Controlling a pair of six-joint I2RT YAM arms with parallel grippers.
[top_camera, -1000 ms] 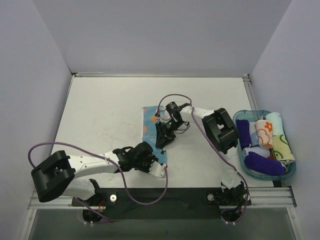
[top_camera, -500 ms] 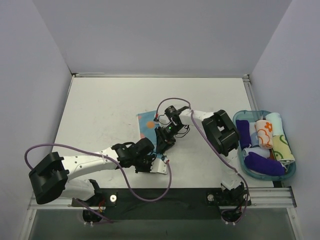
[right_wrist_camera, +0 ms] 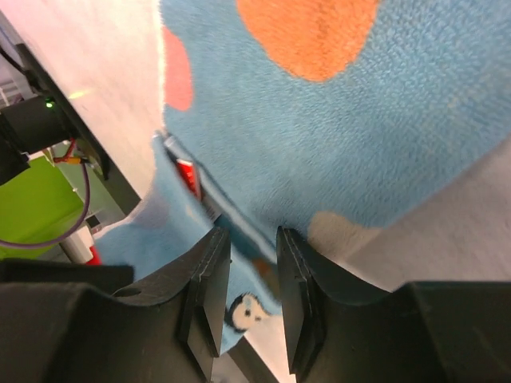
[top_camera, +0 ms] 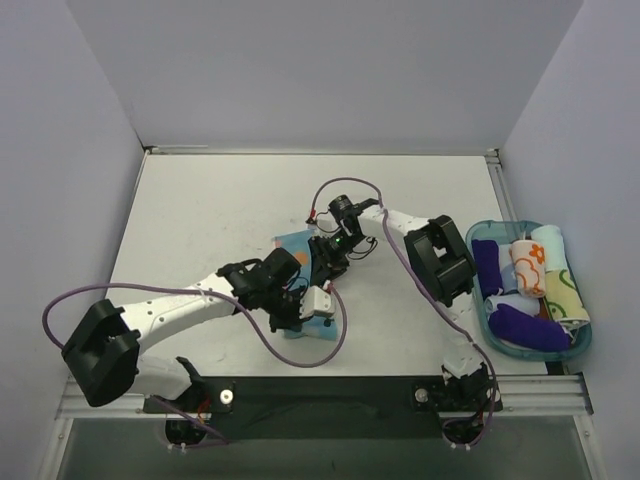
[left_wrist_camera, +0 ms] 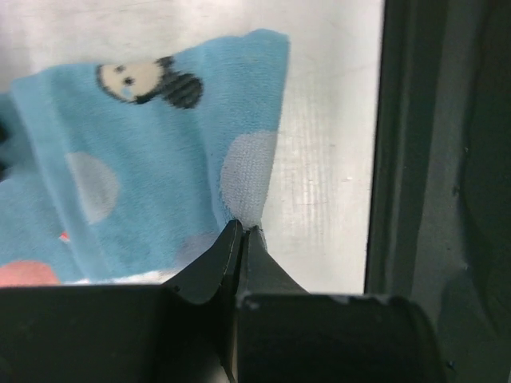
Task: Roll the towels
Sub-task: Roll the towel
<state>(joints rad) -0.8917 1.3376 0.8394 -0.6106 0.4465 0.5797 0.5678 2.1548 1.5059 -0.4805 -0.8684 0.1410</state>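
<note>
Roughly at the lower left of the top view, the left arm stretches up and rightward to mid-frame, where the left gripper (top_camera: 318, 303) meets the near end of the blue towel (top_camera: 293, 243). Its wrist view shows why: the 2 fingertips (left_wrist_camera: 227, 241) are pressed together on the cloth's edge, low in the frame. The towel fans up and left from that pinch, over the pale table (top_camera: 200, 220). Holding 1 corner like this looks meant to lift the end so it can be turned over on itself.

Just right of it in the top view, the right gripper (top_camera: 325, 262) comes down onto the same towel from the upper right. In its wrist view the jaws stand narrow, with a raised fold of blue cloth running between the fingers (right_wrist_camera: 209, 271). It appears to stand open around that fold, though the contact itself is partly hidden. With 1 gripper on the end and 1 at the middle, the edge can be curled evenly rather than bunching at a single corner. I judge the roll barely begun, since most of the cloth lies flat.

At the far right, well apart from both arms, a teal bin (top_camera: 583, 345) holds finished rolls, among them a white towel with orange prints (top_camera: 528, 265) and purple cloths (top_camera: 530, 328).
</note>
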